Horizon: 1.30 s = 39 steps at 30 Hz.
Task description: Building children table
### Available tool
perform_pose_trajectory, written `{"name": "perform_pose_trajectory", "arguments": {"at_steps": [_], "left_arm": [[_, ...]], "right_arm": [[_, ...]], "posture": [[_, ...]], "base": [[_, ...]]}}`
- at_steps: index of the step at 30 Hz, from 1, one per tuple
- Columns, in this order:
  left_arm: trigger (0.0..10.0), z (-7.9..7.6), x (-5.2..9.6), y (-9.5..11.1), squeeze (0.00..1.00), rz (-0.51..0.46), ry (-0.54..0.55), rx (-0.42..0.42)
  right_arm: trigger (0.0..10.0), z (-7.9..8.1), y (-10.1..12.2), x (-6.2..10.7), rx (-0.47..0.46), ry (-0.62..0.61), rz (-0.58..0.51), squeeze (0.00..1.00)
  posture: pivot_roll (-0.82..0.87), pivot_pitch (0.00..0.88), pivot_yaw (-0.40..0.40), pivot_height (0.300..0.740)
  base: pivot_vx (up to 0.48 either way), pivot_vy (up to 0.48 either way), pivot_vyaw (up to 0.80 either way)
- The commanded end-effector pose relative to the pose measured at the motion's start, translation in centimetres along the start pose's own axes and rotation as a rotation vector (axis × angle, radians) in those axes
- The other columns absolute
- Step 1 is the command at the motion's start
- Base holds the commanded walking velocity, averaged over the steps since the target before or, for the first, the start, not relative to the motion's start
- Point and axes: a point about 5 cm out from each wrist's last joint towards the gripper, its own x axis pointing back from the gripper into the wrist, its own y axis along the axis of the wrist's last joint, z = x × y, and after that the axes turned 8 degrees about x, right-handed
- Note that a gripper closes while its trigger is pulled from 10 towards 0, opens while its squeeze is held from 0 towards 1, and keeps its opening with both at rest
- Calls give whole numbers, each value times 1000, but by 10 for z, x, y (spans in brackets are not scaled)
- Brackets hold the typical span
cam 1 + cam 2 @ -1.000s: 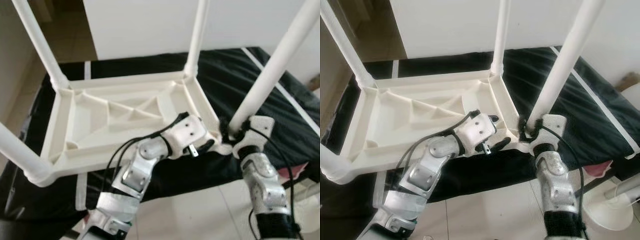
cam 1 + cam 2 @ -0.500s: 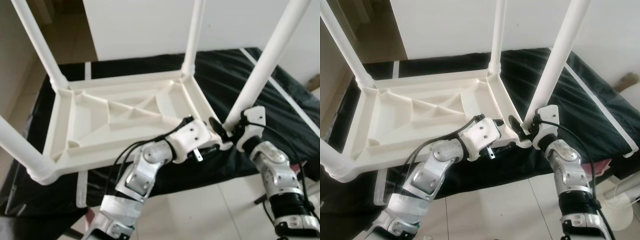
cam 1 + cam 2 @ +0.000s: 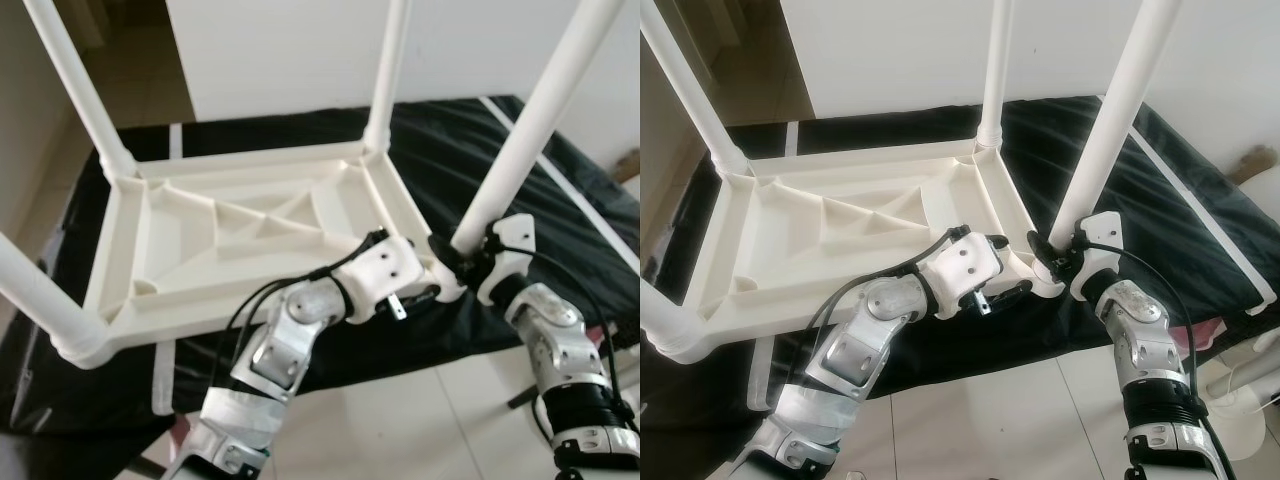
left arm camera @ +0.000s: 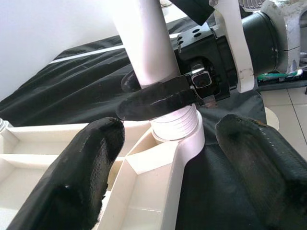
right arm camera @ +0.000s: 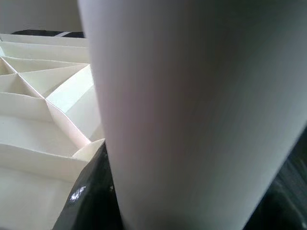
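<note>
White plastic table top lies upside-down on a black cloth spread over a low surface, pale tiled floor below, white wall behind. Four white legs stand up from the corners. Right gripper is closed around the base of the near-right leg, fingers pinching it just above the threaded collar. Left gripper sits beside that corner, approx. level w/ the rim, fingers wide apart, holding nothing. A white round stand base rests on the floor at right.
</note>
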Motion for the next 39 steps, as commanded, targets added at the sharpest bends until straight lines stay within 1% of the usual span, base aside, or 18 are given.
{"name": "perform_pose_trajectory", "arguments": {"at_steps": [1, 3, 4, 8, 11, 13, 15, 18, 21, 22, 24, 25, 26, 27, 31, 33, 37, 39], "left_arm": [[10000, 4, 0, 8, 0, -43, 98, -18], [10000, 4, 0, 8, 0, -43, 98, -18], [10000, 4, 0, 8, 0, -45, 97, -17], [10000, 3, 0, 9, 0, -49, 96, -13], [10000, 0, -1, 8, 0, -51, 96, 0], [10000, 0, -1, 7, 0, -51, 95, 1], [10000, -2, -1, 7, 0, -50, 92, 4], [10000, -2, -1, 7, 0, -50, 91, 4], [10000, -3, -1, 6, 0, -48, 89, 4], [10000, -3, -1, 6, 0, -48, 89, 4], [10000, -3, 0, 5, 0, -47, 88, 5], [10000, -3, 0, 5, 0, -47, 88, 5], [10000, -4, 0, 5, 0, -46, 87, 3], [10000, -4, 0, 5, 0, -46, 87, 3], [10000, -4, 0, 5, 0, -46, 87, 4], [10000, -4, 1, 4, 0, -44, 89, 3], [10000, -4, 2, 4, 0, -44, 90, 4], [10000, -4, 3, 4, 0, -43, 90, 4]], "right_arm": [[941, 6, -12, 5, -42, 8, 40, 0], [941, 6, -13, 5, -44, 7, 40, 0], [10000, 7, -13, 6, -46, -15, 43, 0], [10000, 9, -13, 7, -57, -61, 48, 0], [10000, 12, -10, 8, -78, -156, 47, 0], [10000, 13, -9, 8, -81, -167, 45, 0], [10000, 14, -8, 8, -73, -241, 67, 0], [10000, 15, -8, 8, -87, -265, 72, 0], [10000, 21, -11, 7, -112, -367, 108, 0], [10000, 21, -11, 7, -112, -367, 108, 0], [10000, 33, -11, 6, -133, -436, 126, 0], [10000, 33, -11, 6, -133, -436, 126, 0], [10000, 46, -11, 5, -156, -502, 140, 0], [10000, 50, -11, 5, -163, -525, 144, 0], [10000, 58, -13, 6, -187, -601, 169, 0], [10000, 65, -16, 6, -237, -673, 197, 0], [10000, 72, -15, 4, -278, -643, 184, 0], [10000, 72, -12, 4, -280, -630, 166, 0]], "posture": [[-29, 35, -51, 740], [-29, 35, -51, 740], [-31, 37, -55, 740], [-34, 39, -61, 740], [-36, 36, -69, 740], [-36, 36, -69, 740], [-38, 33, -74, 740], [-38, 33, -74, 740], [-37, 24, -76, 740], [-37, 24, -76, 740], [-35, 19, -78, 740], [-35, 19, -78, 740], [-33, 18, -77, 740], [-33, 18, -77, 740], [-30, 16, -81, 740], [-24, 14, -83, 740], [-23, 11, -79, 740], [-22, 9, -78, 740]], "base": [[0, 0, 0], [0, 0, 0], [0, 0, 0], [0, 0, 0], [0, 0, 0], [0, 0, 0], [0, 0, 0], [0, 0, 0], [0, 0, 0], [0, 0, 0], [0, 0, 0], [0, 0, 0], [0, 0, 0], [0, 0, 0], [0, 0, 0], [0, 0, 0], [0, 0, 0], [0, 0, 0]]}}
